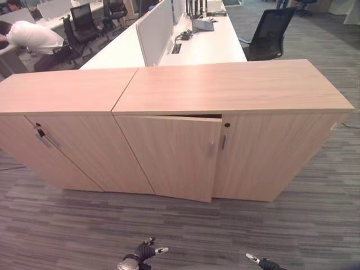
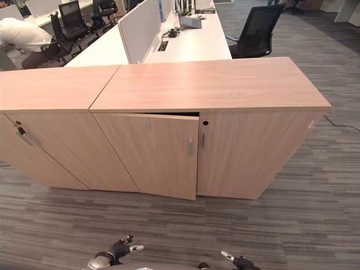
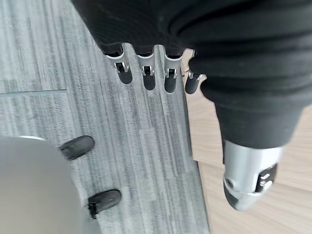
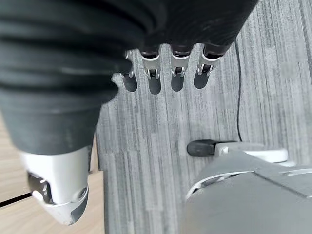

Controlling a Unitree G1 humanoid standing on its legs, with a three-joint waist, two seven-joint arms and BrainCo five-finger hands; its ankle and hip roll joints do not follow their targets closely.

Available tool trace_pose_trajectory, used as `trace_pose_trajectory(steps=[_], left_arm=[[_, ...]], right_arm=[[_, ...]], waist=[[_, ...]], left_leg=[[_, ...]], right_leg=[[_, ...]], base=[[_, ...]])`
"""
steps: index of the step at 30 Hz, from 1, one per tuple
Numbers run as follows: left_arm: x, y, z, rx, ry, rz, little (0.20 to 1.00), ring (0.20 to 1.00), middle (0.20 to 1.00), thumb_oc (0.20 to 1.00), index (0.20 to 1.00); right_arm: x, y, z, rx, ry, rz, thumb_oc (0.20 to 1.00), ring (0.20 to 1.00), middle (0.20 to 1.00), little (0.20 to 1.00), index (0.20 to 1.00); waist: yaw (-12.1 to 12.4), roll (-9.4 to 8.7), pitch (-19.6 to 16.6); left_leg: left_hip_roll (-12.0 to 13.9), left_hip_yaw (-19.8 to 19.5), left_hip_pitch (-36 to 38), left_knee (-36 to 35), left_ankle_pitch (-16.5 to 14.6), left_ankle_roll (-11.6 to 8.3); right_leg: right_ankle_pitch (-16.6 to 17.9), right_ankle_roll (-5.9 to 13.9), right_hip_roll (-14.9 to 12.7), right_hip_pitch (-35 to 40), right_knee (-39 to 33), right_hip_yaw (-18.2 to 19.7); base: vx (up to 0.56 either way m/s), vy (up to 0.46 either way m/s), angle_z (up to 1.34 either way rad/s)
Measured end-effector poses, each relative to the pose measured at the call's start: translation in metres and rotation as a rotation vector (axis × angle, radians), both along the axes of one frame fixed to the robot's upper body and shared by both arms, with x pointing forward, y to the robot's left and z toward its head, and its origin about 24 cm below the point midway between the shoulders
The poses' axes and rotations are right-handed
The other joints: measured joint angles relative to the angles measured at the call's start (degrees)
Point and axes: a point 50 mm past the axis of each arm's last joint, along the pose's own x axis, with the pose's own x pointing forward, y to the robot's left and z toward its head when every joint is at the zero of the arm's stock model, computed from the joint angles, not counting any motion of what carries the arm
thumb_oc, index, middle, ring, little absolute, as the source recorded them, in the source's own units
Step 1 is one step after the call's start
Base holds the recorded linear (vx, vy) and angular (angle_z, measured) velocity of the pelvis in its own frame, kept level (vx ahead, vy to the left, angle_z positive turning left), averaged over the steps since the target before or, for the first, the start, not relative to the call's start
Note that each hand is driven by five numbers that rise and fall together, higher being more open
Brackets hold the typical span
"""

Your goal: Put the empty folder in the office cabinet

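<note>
Cabinet door [image 1: 171,154] ajar; left robot hand [image 1: 143,251] & right robot hand [image 1: 264,262] spread, empty.

An open-plan office: wooden cabinets [image 1: 169,129], long white desks [image 1: 208,42], mesh chairs [image 1: 270,31], grey carpet [image 1: 315,225].

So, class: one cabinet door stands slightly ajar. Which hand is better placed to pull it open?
Probably the right hand: it hangs open nearer the ajar door's handle; the left hand, also open, sits further left.
</note>
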Motion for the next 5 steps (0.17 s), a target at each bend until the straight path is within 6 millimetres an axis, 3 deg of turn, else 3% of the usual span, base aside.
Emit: trace_pose_trajectory(steps=[5], left_arm=[[-0.021,0.011,-0.005,0.034,0.078,0.049,1.0,1.0,1.0,1.0,1.0]], right_arm=[[-0.009,-0.004,0.0,-0.007,0.026,-0.015,1.0,1.0,1.0,1.0,1.0]], waist=[[-0.05,0.07,-0.04]], left_leg=[[0.14,0.03,-0.09,-0.36,-0.32,-0.21]], right_leg=[[0.04,0.05,0.13,-0.31,-0.15,0.17]], base=[[0.0,0.0,0.0]])
